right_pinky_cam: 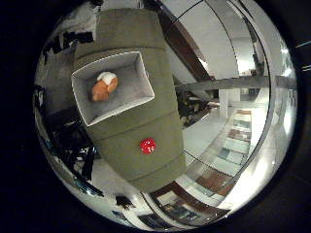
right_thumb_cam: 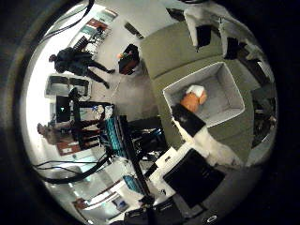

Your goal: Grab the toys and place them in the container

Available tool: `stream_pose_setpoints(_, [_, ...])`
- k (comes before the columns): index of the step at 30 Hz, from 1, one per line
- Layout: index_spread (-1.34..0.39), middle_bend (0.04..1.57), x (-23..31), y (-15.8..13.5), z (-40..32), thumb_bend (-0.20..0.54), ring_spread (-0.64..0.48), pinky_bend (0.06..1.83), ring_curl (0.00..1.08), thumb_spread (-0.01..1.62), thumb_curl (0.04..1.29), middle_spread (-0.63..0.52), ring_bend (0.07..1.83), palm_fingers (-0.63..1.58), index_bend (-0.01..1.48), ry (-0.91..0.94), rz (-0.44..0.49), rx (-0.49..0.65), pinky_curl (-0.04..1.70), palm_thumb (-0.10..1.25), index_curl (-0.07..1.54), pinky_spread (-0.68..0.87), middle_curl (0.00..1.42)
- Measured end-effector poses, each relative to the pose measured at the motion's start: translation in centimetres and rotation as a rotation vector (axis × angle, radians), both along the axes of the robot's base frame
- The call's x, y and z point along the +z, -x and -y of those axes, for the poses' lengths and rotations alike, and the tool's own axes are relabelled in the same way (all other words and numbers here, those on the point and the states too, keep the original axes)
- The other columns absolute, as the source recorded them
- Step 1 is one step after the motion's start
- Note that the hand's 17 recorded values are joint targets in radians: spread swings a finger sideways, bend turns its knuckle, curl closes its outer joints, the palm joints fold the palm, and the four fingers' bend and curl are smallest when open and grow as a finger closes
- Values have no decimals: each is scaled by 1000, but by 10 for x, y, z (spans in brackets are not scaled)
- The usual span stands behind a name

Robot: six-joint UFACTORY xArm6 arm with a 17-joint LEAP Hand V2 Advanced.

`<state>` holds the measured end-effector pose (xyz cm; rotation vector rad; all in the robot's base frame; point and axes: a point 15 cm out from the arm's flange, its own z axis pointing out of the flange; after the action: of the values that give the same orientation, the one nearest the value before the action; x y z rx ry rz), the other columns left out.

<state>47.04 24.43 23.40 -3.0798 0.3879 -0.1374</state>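
1. The hand is hovering high above the desk; its white and black fingers are reaching out straight and loose over the container's near rim, holding nothing.
2. Below them, the container, a grey open box, is sitting on the olive-green desk with an orange and white toy lying inside it, toward one end wall, its white part pointing at a long side wall.
3. Farther along the desk, the red toy is waiting in the open, well apart from the box; seen from the box in the little-finger view, it is lying at about five o'clock.
4. That toy is looking round, so I cannot make out a long axis or a facing for it.
5. The next move is probably calling for the hand to travel away from the box toward it and descend.
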Motion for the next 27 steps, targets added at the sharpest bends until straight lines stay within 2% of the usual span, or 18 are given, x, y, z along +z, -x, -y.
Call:
stream_pose_setpoints(6, [-452, 600, 1, -1, 1, -26, -153, 860, 433, 1065, 405, -102, 885, 180, 382, 3, 2, 6, 604, 644, 474, 61, 397])
stream_pose_setpoints(12, [-442, 501, 8, -7, 21, -26, -109, 762, 345, 1064, 374, -80, 737, 153, 314, 10, 8, 6, 521, 621, 421, 155, 357])
stream_pose_setpoints(22, [-431, 382, 26, -40, 150, -24, -88, 646, 264, 1065, 349, -70, 598, 223, 202, 12, 14, -144, 378, 606, 382, 199, 329])
stream_pose_setpoints(27, [-421, 334, 27, -46, 233, -25, -61, 626, 242, 1066, 340, -58, 532, 200, 177, 25, 15, -247, 324, 600, 367, 222, 325])
